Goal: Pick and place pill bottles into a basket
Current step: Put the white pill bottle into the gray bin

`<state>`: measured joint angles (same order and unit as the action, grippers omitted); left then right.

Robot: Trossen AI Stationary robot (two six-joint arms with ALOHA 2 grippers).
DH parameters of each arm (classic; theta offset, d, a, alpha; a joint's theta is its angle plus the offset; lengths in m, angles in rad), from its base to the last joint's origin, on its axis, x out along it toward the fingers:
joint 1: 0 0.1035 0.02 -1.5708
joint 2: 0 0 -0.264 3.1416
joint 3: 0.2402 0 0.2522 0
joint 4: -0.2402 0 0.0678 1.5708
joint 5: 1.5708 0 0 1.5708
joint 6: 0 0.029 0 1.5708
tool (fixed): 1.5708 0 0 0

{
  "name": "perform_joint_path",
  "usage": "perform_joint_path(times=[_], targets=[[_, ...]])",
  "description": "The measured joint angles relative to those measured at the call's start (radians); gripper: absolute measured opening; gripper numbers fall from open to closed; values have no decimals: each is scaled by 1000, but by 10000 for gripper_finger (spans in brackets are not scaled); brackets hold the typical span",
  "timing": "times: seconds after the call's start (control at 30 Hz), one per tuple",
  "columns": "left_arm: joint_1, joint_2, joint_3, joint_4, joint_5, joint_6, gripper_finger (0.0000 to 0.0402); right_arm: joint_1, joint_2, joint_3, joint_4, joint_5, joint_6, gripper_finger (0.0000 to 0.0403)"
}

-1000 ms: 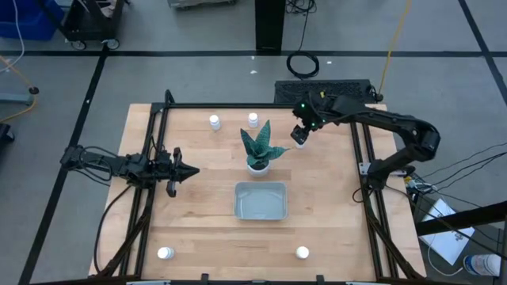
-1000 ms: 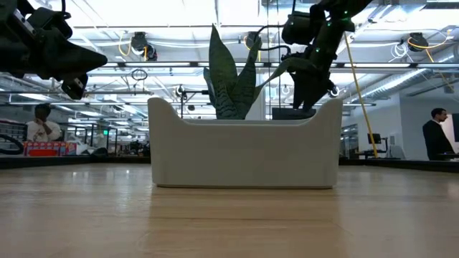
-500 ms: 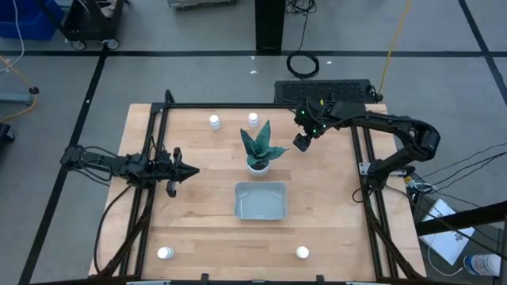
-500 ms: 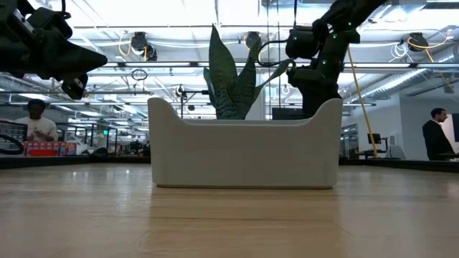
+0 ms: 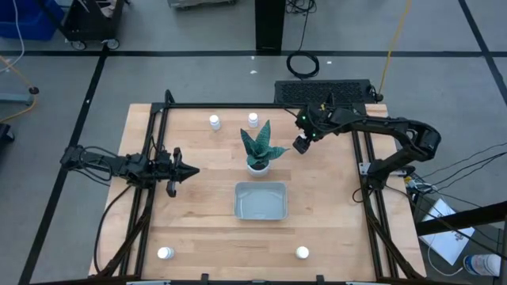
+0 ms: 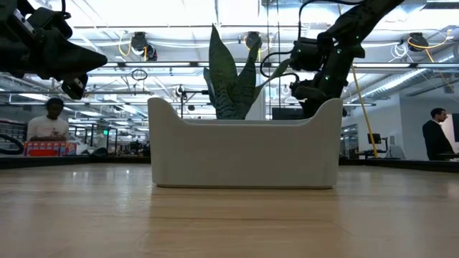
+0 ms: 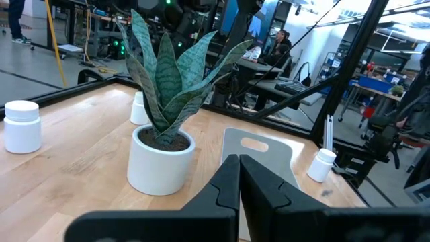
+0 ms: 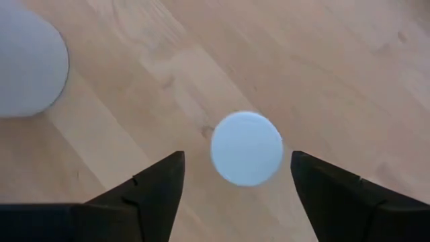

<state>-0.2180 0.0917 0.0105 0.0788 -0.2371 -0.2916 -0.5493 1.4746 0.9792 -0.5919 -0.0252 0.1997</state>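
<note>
Your right gripper [image 8: 235, 176] hangs spread over a pill bottle [image 8: 246, 148] near the bench's far edge; it's light, stiff, slick, so pinch its sides below the cap. Left gripper [image 5: 187, 169] closed, empty.

Grey floor [image 5: 198, 71] crossed by black tape lines surrounds the wooden bench [image 5: 206, 229]; bright ceiling lights [image 6: 143, 14] hang over a crowded workshop.

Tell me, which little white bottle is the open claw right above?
The pill bottle beside the plant, under the right gripper, whose open fingers flank its cap. The other four bottles stand apart: two at the far edge, two at the near edge.
</note>
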Motion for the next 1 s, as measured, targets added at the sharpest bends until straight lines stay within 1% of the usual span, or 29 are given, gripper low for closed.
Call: perform_joint_path(times=[0.17, 0.4, 0.67, 0.8, 1.0], targets=[[0, 0, 0, 0, 0, 0, 12, -6, 1, -30, 25, 24, 1, 256], [0, 0, 0, 0, 0, 0, 12, -7, 0, -32, 89, 24, 6, 254], [0, 0, 0, 0, 0, 0, 12, -15, 0, -31, 79, 23, 14, 251], [0, 0, 0, 0, 0, 0, 12, -15, 0, -31, 78, 20, 13, 228], [0, 0, 0, 0, 0, 0, 12, -15, 0, -31, 71, 18, 13, 170]])
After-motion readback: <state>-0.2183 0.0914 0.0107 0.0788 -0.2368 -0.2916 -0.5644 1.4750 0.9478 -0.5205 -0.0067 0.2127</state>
